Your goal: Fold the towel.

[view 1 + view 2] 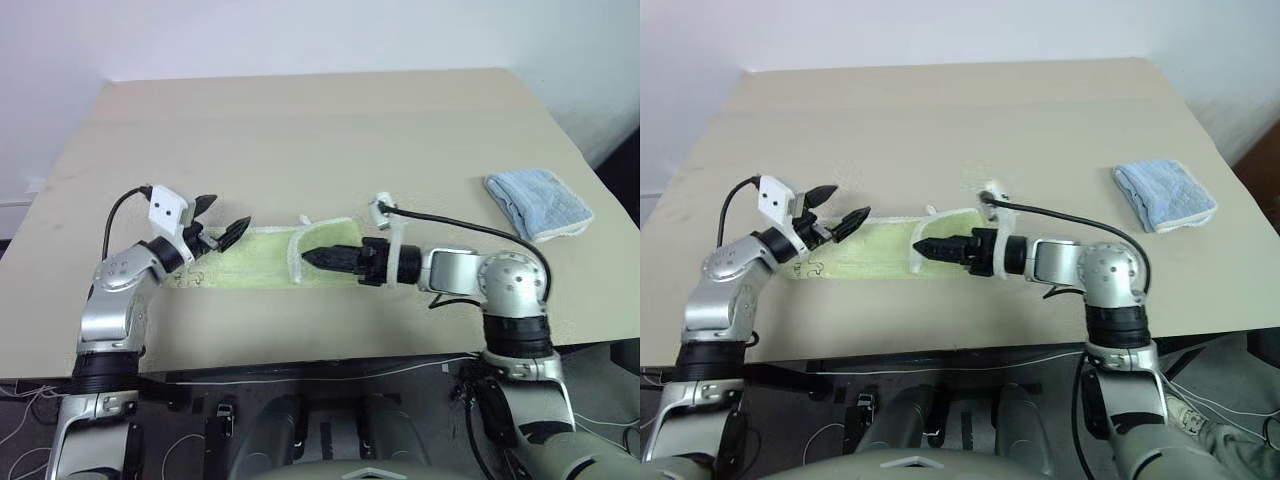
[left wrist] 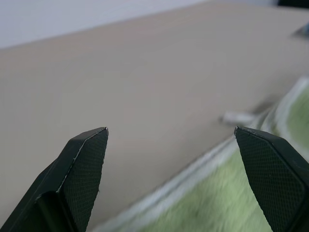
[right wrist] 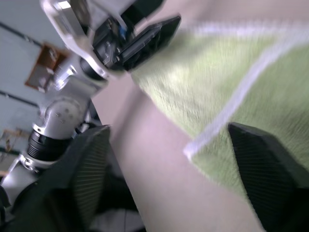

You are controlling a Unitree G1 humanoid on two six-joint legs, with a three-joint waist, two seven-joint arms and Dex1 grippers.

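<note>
Towel point(image 1: 262, 262) folding looks to be between grasps: neither claw holds cloth, and the strip lies flat on the table point(image 1: 300, 130) with one end already doubled over. The left claw point(image 1: 222, 222) hovers just above the towel's left end, fingers spread wide with nothing between them; its wrist view has the white edging running beneath and just beside the tips. The right claw point(image 1: 312, 257) points level along the strip from the other side, its tip over the folded-over flap. From overhead its fingers look close together, but its own wrist view has them standing well apart with cloth and bare table between, so I take it as spread and empty.

My reading is that one fold has been laid and the next needs a fresh grip. That calls for each claw to drop onto an edge or corner nearest it, pinch through the layers there, and carry that end across without dragging the lower layer out of line.

The towel is light green terry with white stitched edging, lying as a narrow band between the two claws. Its right end, under the right claw's tip, is turned back so a white border curves across the green. A small white loop sticks out just beyond that fold. The surface looks soft and limp, mostly flat.
</note>
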